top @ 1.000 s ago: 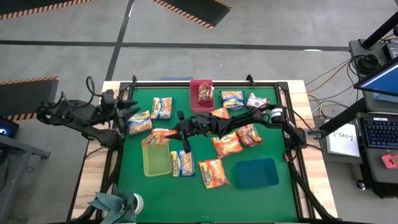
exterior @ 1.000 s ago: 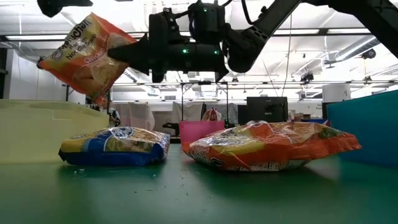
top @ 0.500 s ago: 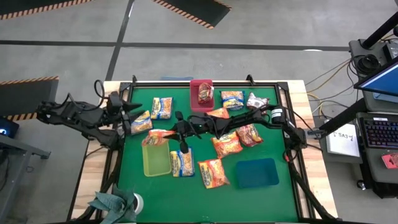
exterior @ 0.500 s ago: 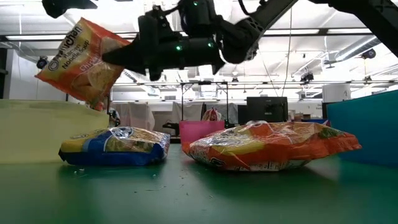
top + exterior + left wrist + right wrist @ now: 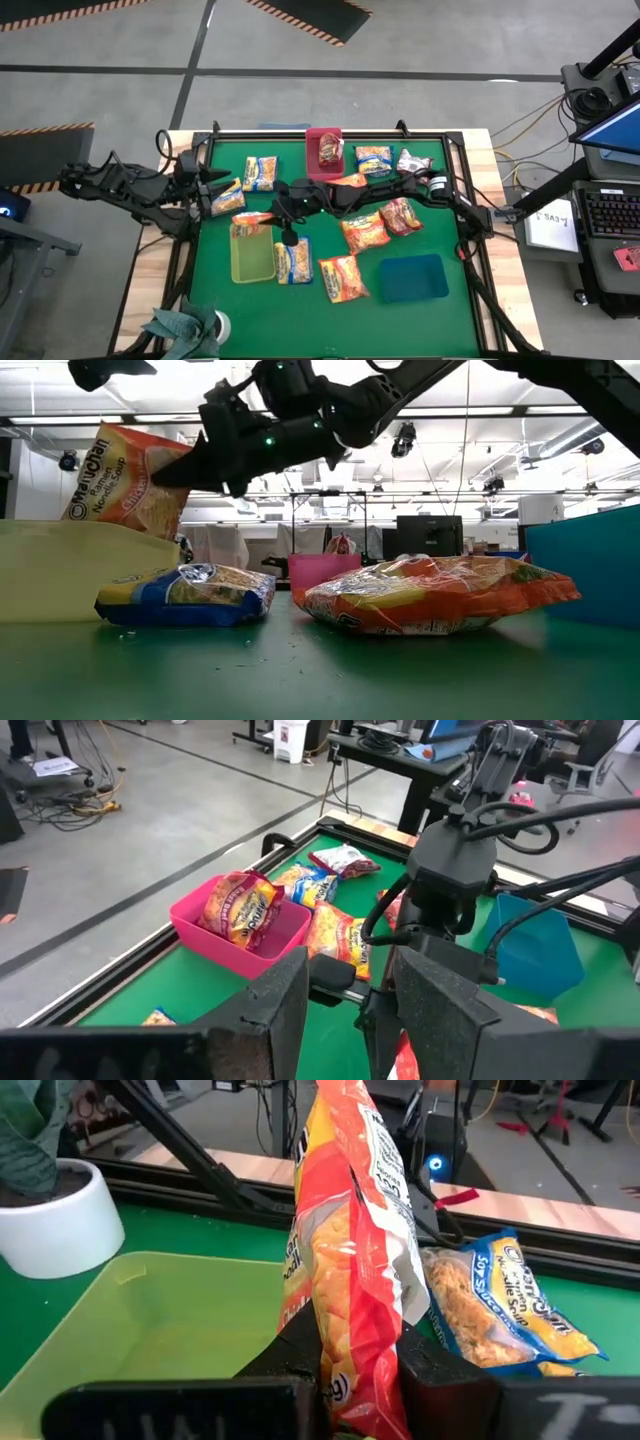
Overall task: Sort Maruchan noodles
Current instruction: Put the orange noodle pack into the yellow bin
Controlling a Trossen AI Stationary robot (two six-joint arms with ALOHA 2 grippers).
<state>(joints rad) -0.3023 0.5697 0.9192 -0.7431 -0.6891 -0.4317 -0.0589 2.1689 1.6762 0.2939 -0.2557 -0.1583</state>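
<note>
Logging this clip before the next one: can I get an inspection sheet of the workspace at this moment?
Surface: green mat on a wooden table.
Job's things: orange packet held over the yellow-green tray; one packet in the pink tray; blue tray empty; other packets loose.
Clutter: potted plant.
Grippers: right gripper shut on orange packet; left gripper at the mat's left edge, holding nothing.
Cables: along both arms.
Surroundings: laptop, striped floor tape.

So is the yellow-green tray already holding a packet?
No, the yellow-green tray is bare inside; the right pincer holds an orange packet above it.
</note>
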